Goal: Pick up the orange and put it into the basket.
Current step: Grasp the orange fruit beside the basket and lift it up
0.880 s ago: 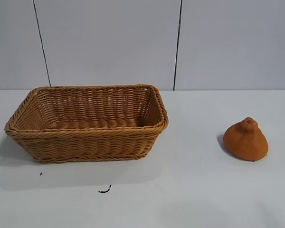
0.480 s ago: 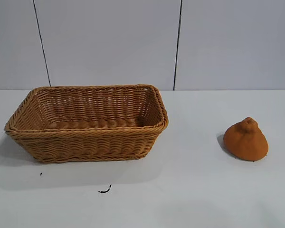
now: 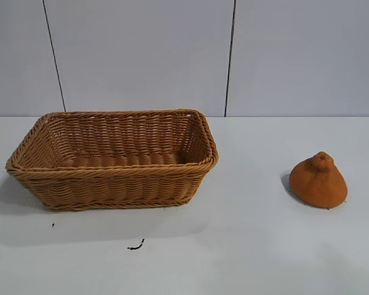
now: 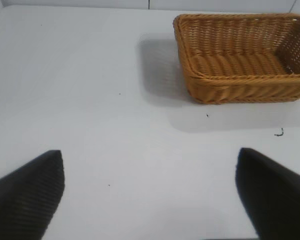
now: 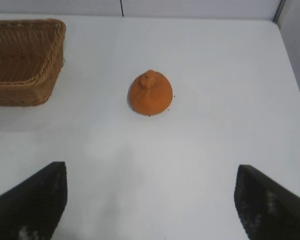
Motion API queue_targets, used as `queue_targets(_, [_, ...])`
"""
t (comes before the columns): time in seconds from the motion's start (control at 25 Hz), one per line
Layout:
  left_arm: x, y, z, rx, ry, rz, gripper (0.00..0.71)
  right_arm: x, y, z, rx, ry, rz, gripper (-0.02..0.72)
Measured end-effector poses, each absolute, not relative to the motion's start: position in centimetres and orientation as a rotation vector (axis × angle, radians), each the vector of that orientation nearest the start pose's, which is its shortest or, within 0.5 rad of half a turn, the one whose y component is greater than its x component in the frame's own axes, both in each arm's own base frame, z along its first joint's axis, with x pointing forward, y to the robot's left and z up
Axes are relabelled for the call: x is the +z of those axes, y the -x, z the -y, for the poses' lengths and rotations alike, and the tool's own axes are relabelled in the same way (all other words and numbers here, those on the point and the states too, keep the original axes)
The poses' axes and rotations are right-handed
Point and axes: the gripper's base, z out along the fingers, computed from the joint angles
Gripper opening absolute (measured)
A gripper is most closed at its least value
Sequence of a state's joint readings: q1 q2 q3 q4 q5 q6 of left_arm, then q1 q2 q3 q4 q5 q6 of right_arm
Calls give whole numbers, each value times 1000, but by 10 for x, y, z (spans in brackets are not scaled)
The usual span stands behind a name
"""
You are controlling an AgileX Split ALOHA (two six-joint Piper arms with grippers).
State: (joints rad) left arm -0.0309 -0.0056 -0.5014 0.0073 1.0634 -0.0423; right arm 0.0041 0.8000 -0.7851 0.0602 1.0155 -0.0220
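- Basket [image 3: 114,161]: a rectangular container of tan-brown woven wicker, sitting on the white table [image 3: 246,246] to the left of the orange and well apart from it. Its sides are flaring outward toward a braided rim, its floor is showing ribbed rows of weave, and its long axis is running left to right in the exterior view. Nothing is lying inside it.
- Dark mark [image 3: 136,247]: a small curled black fleck lying on the table in front of the basket, nearer the camera.
- Orange [image 3: 319,180]: a matte, dull-orange fruit of cone-like shape, resting on the table to the right of the basket. Its broad rounded base is sitting on the surface and its small knob is pointing upward, leaning slightly away from the exterior camera, so its long axis is standing close to upright. The skin is looking finely pitted, with a few dark specks at the base edge.
- Left gripper [image 4: 150,195]: hovering over bare table on the side of the basket away from the orange, with its two dark ribbed fingers [image 4: 30,192] spread wide and holding nothing.
- Right gripper [image 5: 150,197]: hovering above the table short of the orange, which is lying ahead of it between the lines of its fingers [image 5: 32,200]; the jaws are standing wide apart and holding nothing.
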Motion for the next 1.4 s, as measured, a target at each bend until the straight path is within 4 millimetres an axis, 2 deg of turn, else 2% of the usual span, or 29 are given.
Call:
queue_targets(0.12, [277, 6, -1, -37, 12, -2040, 666, 316, -177, -5, 73, 8, -2621, 621])
queue_targets(0.36, [277, 6, -1, -37, 12, -2040, 666, 295, -266, -6, 75, 8, -2783, 621])
queue_targets(0.52, [277, 6, -1, -37, 12, -2040, 666, 282, -315, -8, 80, 38, -2820, 621])
queue_targets(0.64, [277, 6, -1, -37, 12, -2040, 666, 263, -344, -19, 84, 104, -2858, 621])
queue_targets(0.84, [277, 6, -1, -37, 12, -2040, 666, 227, -375, -31, 94, 130, -2924, 621])
queue_targets(1.08, [277, 6, -1, -37, 12, -2040, 666, 175, -388, -27, 12, 111, -3043, 621])
queue_targets(1.4, [277, 6, -1, -37, 12, -2040, 666, 120, -403, -28, 24, 88, -3053, 621])
